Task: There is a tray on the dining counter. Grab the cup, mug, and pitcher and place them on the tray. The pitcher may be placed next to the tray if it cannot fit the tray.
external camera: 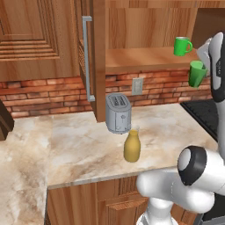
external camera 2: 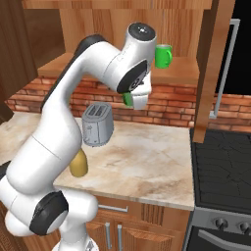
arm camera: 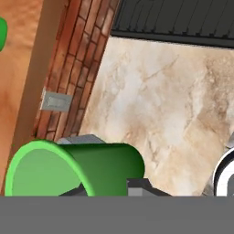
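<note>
Jaws pinch the cup point(external camera: 197, 73) aloft, tilted, at three o'clock from the toaster point(external camera: 117, 113). Risk: shallow rim grip slips in transit, dropping it onto the table point(external camera: 79, 145).

No readable text, labels or numbers anywhere

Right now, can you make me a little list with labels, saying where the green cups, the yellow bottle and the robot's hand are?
cup: green, no handle, lifted in the air, above the counter
gripper: shut on the cup, whose open mouth faces the hand camera
mug: green, with handle, standing on the wooden shelf
pitcher: yellow, upright on the marbled counter, just in front of the toaster
toaster: grey, by the brick wall
stove: black, at the counter's end
</note>
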